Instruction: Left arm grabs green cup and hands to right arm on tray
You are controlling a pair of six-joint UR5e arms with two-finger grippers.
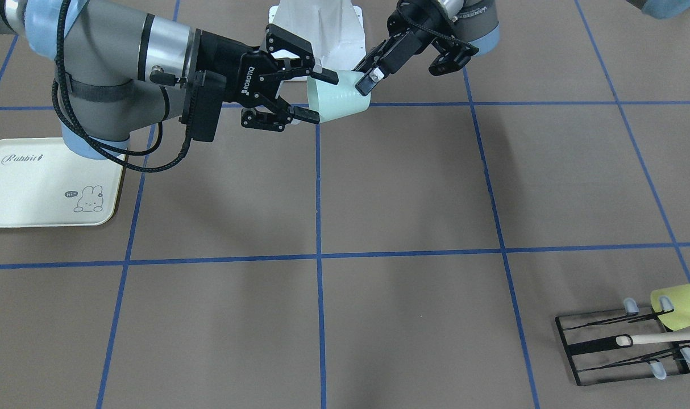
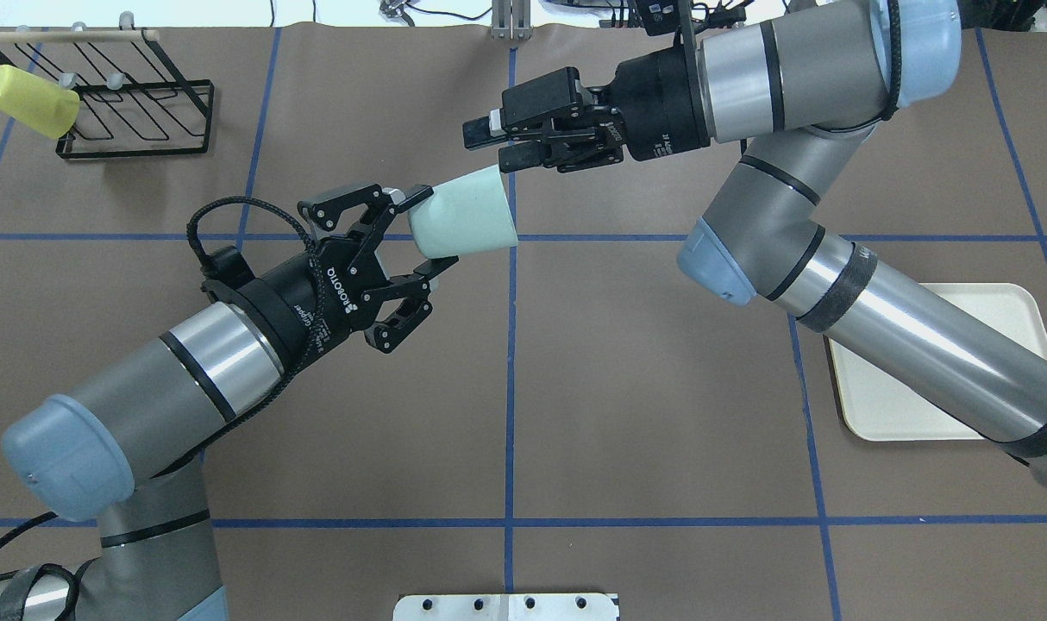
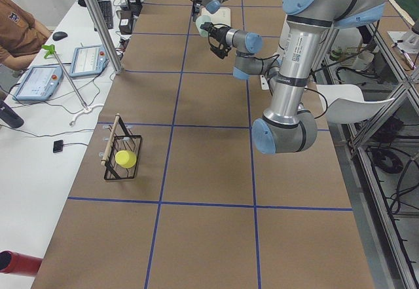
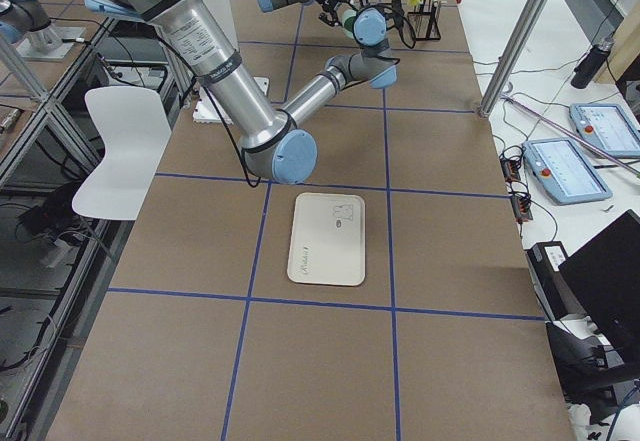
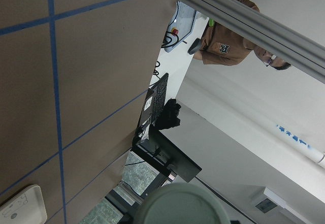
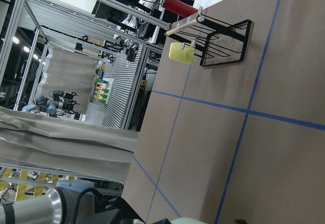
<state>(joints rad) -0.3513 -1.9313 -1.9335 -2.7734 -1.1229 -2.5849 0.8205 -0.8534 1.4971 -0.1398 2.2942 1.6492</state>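
The pale mint-green cup [image 1: 339, 99] [image 2: 463, 222] hangs in the air on its side over the far middle of the table. My left gripper [image 1: 363, 85] [image 2: 424, 233] is shut on the cup's narrow base end. The cup's base fills the bottom of the left wrist view [image 5: 183, 206]. My right gripper [image 1: 321, 96] [image 2: 487, 147] is open. Its long fingers [image 1: 308, 116] stand on either side of the cup's wide rim; I cannot tell whether they touch it. The cream Rabbit tray [image 1: 15, 193] [image 2: 920, 414] lies flat and empty under the right arm's elbow.
A black wire rack [image 1: 618, 346] [image 2: 135, 112] stands at the table corner on the left arm's side, with a yellow-green cup [image 1: 683, 304] [image 2: 28, 99] hung on it. The robot's white base mount [image 1: 328, 34] is just behind the grippers.
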